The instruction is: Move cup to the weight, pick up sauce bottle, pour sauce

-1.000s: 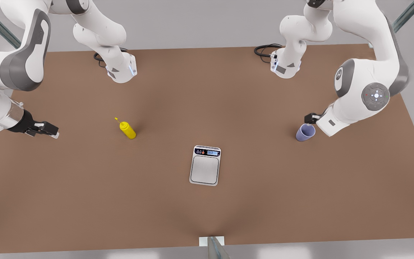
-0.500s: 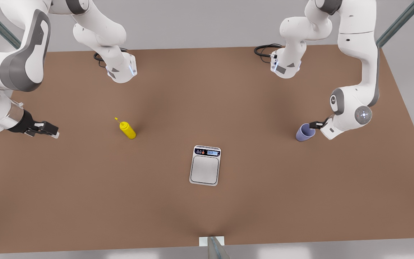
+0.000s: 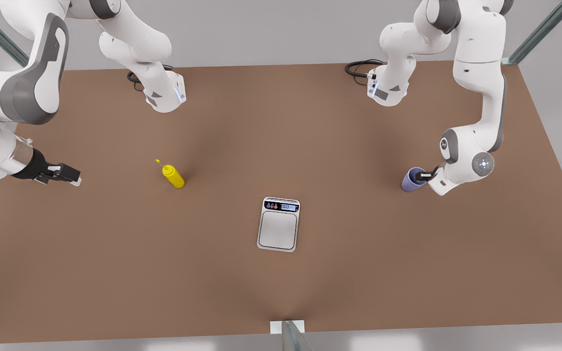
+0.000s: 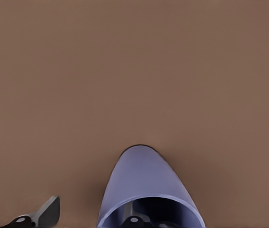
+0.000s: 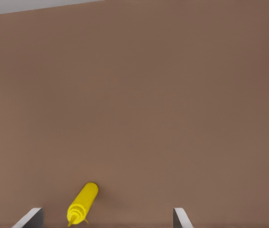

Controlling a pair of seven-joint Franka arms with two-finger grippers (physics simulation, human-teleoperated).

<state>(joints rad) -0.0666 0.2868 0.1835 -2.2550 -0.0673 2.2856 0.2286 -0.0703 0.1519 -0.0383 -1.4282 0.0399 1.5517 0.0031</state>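
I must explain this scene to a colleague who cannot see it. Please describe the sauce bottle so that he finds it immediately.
Start at the brown table in the front view and find the steel kitchen scale near its middle. From there look toward the front view's left and a little farther back: the sauce bottle stands alone on bare tabletop. It is the only bright yellow thing, a small cylinder with a thin pointed nozzle.

Matt brown table (image 3: pixel 359 273), brushed-steel weight (image 3: pixel 278 230) plate.
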